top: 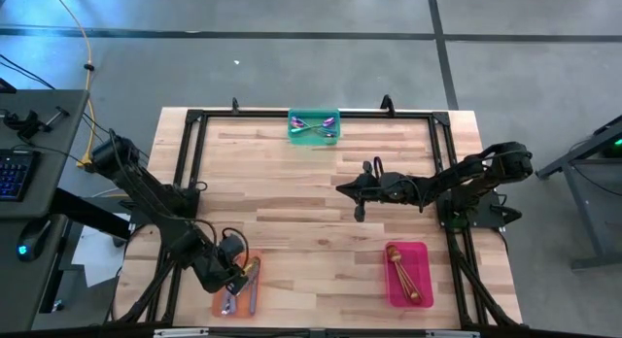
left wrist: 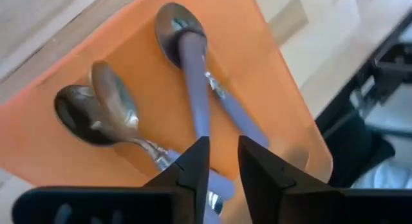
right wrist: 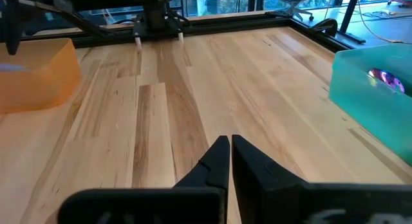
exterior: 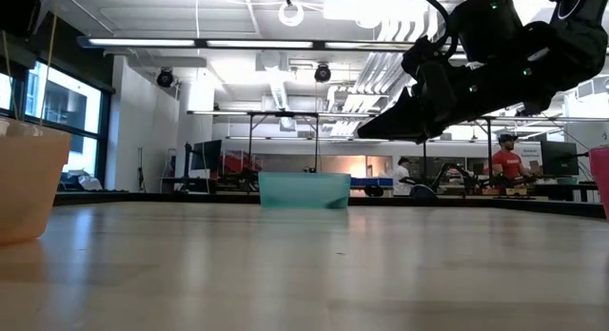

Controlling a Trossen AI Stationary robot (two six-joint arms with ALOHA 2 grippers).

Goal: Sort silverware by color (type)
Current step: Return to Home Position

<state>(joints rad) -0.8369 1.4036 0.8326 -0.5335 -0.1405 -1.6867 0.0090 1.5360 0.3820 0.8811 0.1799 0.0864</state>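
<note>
The orange tray (top: 225,305) at the near left holds several silver spoons with lavender handles (left wrist: 116,102). My left gripper (top: 240,277) (left wrist: 224,163) hangs over it, pointing steeply down, fingers a little apart around one spoon (left wrist: 196,89). That spoon's wide handle end rests on another spoon's bowl (left wrist: 168,21). The green tray (top: 313,136) at the far edge holds iridescent spoons (top: 313,124). The pink tray (top: 420,280) at the near right holds copper spoons (top: 397,265). My right gripper (top: 342,187) (right wrist: 228,156) hovers shut above the bare table middle. My left gripper has a finger (left wrist: 193,163) on either side of the lavender-handled spoon's narrow end (left wrist: 205,137), coming from above along the spoon. I cannot tell whether the fingers touch it. The spoon's far end lies on the other spoons in the orange tray.
A black frame rail (top: 194,163) runs round the wooden table. Bare wood (top: 292,212) lies between the three trays. People (exterior: 504,160) stand in the room far behind the table. A desk with a keyboard (top: 15,173) is off the table's left.
</note>
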